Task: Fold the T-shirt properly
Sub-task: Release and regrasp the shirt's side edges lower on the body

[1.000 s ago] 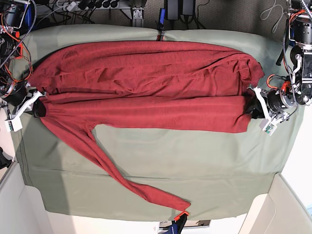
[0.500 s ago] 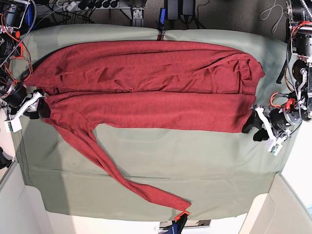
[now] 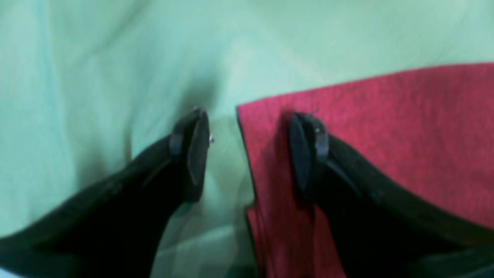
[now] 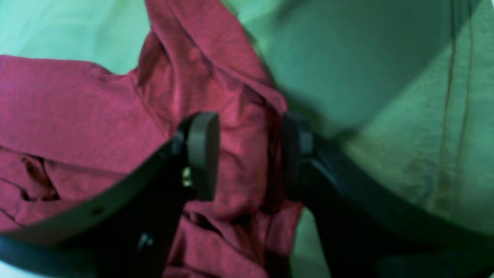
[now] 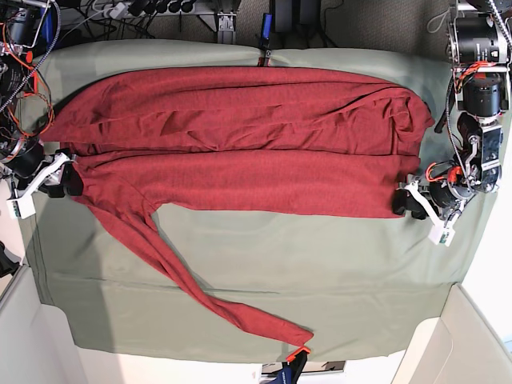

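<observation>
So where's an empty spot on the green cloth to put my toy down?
The biggest bare patch of green cloth lies below the T-shirt body, to the right of its long sleeve. A smaller patch sits left of that sleeve. It's crowded at both ends, where the left gripper and right gripper sit.

Robot lab: cables (image 5: 28, 60), power strip (image 5: 152, 6).

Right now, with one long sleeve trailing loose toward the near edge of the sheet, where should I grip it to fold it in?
Probably grip the sleeve near its cuff, coming from above: it lies flat and thin on the green sheet, clear of the T-shirt body. The left gripper, open at the hem corner, looks closer than the right gripper.
</observation>
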`<state>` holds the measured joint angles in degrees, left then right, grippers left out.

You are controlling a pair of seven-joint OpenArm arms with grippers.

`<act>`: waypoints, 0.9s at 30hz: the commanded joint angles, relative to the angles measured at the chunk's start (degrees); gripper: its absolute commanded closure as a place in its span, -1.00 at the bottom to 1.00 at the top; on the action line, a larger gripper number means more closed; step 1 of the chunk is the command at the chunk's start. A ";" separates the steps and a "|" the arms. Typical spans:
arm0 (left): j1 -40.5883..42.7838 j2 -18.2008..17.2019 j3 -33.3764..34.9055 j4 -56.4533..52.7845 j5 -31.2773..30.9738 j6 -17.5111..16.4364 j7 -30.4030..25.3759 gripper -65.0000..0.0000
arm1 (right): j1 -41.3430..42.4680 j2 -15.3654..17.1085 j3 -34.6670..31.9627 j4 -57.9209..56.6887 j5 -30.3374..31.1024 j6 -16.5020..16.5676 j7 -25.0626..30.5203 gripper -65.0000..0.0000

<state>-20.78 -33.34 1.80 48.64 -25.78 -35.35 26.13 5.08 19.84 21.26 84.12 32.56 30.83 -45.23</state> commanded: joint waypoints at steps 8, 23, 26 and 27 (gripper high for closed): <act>-0.96 -0.31 -0.37 0.63 -2.14 -2.78 3.37 -0.12 | 3.10 0.94 0.37 0.96 1.11 -0.22 1.97 0.18; -0.96 1.05 -0.37 0.63 -5.27 -4.65 0.85 1.00 | 18.58 -3.08 -0.63 -11.78 -3.91 -4.04 6.54 0.18; -0.96 1.07 -0.37 0.63 -4.85 -4.65 0.92 1.00 | 21.35 -4.17 -3.23 -18.93 -7.34 -4.04 8.20 0.18; -0.96 1.05 -0.37 0.63 -4.85 -4.65 0.90 1.00 | 21.99 -4.17 -4.50 -20.87 -8.24 -4.02 8.66 0.18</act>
<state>-20.49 -31.27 1.65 48.60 -30.26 -39.31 27.66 25.15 14.76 16.47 62.13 23.44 26.50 -38.15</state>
